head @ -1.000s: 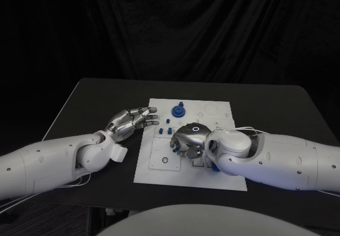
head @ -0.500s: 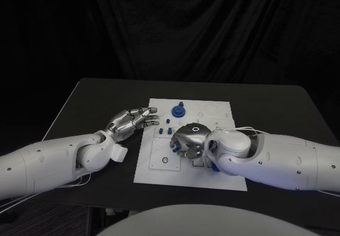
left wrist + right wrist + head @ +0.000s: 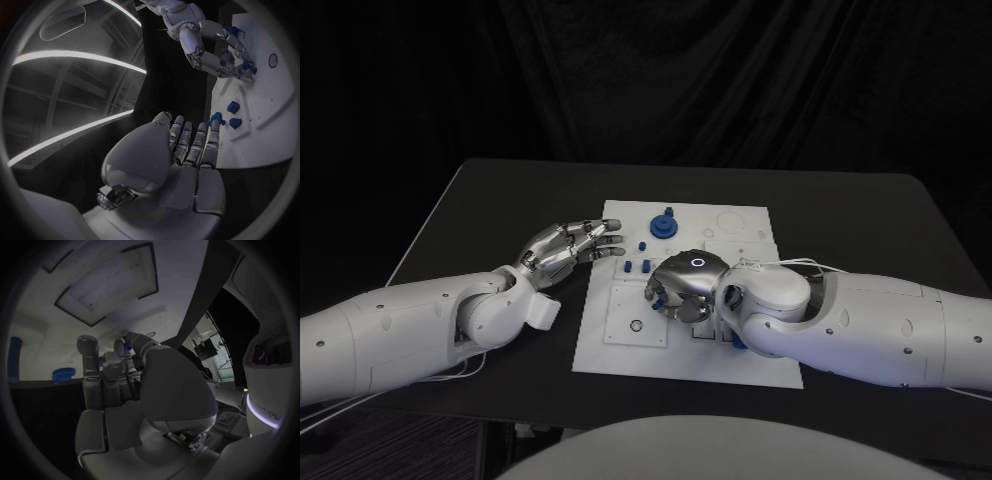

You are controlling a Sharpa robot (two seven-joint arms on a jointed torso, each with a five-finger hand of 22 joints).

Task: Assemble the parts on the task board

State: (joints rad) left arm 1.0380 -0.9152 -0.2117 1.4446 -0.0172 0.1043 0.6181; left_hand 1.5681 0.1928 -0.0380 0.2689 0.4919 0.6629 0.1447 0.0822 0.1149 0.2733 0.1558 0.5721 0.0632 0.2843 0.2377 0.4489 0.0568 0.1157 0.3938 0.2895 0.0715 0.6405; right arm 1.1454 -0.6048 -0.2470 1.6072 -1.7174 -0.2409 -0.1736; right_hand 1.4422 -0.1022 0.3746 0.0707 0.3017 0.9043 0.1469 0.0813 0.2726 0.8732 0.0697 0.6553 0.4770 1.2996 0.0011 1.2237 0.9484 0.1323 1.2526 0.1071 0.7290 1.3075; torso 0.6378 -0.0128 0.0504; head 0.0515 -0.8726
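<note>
Right robot hand curled over the task board, pinching a small blue part — barely shifted since a second ago.
Left robot hand holds nothing, fingers loosely together at the board's left edge, unmoved; other blue parts sit mid-board — insertion seemingly ongoing on the desk.

Black table, matte top, rounded far corners, spans most of the head view. Bare dark surface shows at far left, far right and along the far edge. Black curtain hangs behind the table, soft vertical folds, fills the whole background. Thin white cable loops over the table's near left part. More thin white cable curves over the table's right half. Dark floor under the table's near left corner, detail too dim to tell.
</note>
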